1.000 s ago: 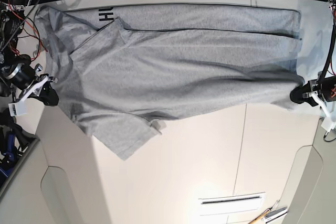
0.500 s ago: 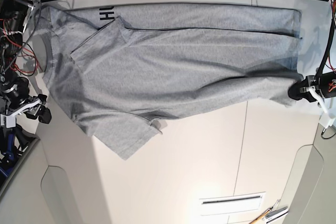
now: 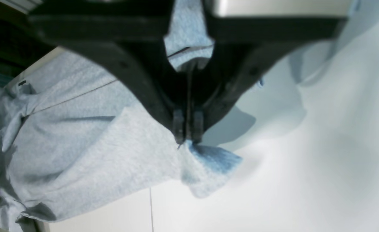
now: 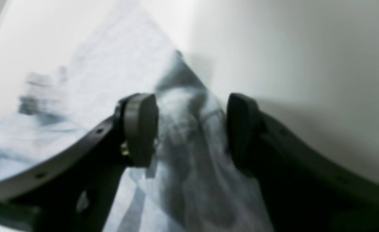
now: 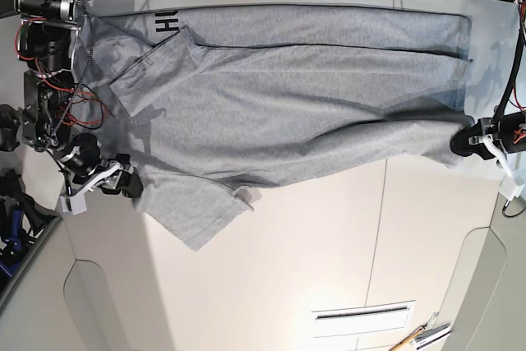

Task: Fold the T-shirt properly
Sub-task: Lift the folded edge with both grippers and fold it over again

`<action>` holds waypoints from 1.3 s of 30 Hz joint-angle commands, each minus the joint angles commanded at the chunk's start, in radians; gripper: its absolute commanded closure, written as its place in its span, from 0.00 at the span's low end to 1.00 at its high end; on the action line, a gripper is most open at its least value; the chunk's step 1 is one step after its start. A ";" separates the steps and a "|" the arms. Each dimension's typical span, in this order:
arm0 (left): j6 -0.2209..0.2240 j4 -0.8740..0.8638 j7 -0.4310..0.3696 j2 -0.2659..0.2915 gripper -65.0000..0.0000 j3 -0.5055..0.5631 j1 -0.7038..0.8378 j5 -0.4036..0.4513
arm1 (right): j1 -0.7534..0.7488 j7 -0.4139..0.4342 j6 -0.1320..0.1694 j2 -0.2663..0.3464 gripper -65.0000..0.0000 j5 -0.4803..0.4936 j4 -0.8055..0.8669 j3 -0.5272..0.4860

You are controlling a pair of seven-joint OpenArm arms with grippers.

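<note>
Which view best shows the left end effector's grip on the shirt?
Left wrist: the left end effector is shut on the shirt corner, close up. Base shows it small at the edge. Right wrist doesn't show it.

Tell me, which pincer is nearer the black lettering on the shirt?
The right pincer: it sits by the sleeve end, below the black lettering. The left pincer grips the T-shirt at the far hem.

My right gripper (image 5: 123, 184) has moved right from beyond the T-shirt's (image 5: 296, 104) left edge and now stands at the cloth beside the near sleeve, jaws apart. Its arm now crosses the collar end. My left gripper (image 5: 463, 144) has shifted slightly farther, drawing the pinched hem corner with it.
</note>
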 joint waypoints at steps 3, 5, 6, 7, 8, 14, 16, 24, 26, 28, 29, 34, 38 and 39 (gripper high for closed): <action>0.000 0.000 0.000 0.000 1.00 0.000 0.000 0.000 | 0.000 -0.011 0.000 -0.012 0.48 0.002 0.000 0.000; 0.000 0.000 0.000 0.000 1.00 0.000 0.000 0.000 | 0.000 -0.011 0.000 -0.012 0.61 0.002 0.000 0.000; 0.000 0.000 0.000 0.000 1.00 0.000 0.000 0.000 | 0.000 -0.010 0.000 -0.011 0.72 0.001 0.000 0.000; 0.000 0.000 0.000 0.000 1.00 0.000 0.000 0.000 | 0.000 -0.010 0.000 -0.011 0.84 -0.002 0.001 0.000; 0.000 0.000 0.000 0.000 1.00 0.000 0.000 0.000 | 0.000 -0.010 0.000 -0.011 0.95 -0.002 0.002 0.000; 0.000 0.000 0.000 0.000 1.00 0.000 0.000 0.000 | 0.000 -0.011 0.000 -0.011 1.00 -0.002 0.042 0.003; 0.000 0.000 0.000 -0.002 1.00 0.000 0.000 0.000 | 0.000 -0.027 0.000 -0.006 1.00 -0.002 0.084 0.012; 0.000 0.001 0.024 -0.018 1.00 0.000 0.003 -0.016 | -0.093 -0.207 0.011 0.037 1.00 0.086 0.336 0.076; 0.000 0.001 0.033 -0.018 1.00 0.000 0.003 -0.031 | -0.151 -0.207 0.011 0.056 1.00 0.096 0.392 0.076; 0.000 0.001 0.051 -0.018 1.00 0.000 0.003 -0.041 | -0.208 -0.206 0.011 0.071 1.00 0.097 0.446 0.082; 0.000 0.001 0.066 -0.018 1.00 0.000 0.006 -0.053 | -0.235 -0.206 0.011 0.076 1.00 0.097 0.470 0.087; 0.000 0.001 0.147 -0.029 1.00 0.000 0.063 -0.143 | -0.371 -0.206 0.011 0.077 1.00 0.145 0.580 0.156; 0.000 0.001 0.151 -0.049 1.00 -0.007 0.118 -0.165 | -0.443 -0.207 0.011 0.076 1.00 0.165 0.614 0.201; 0.000 0.001 0.151 -0.050 1.00 -0.013 0.133 -0.165 | -0.457 -0.207 0.011 0.076 1.00 0.164 0.614 0.208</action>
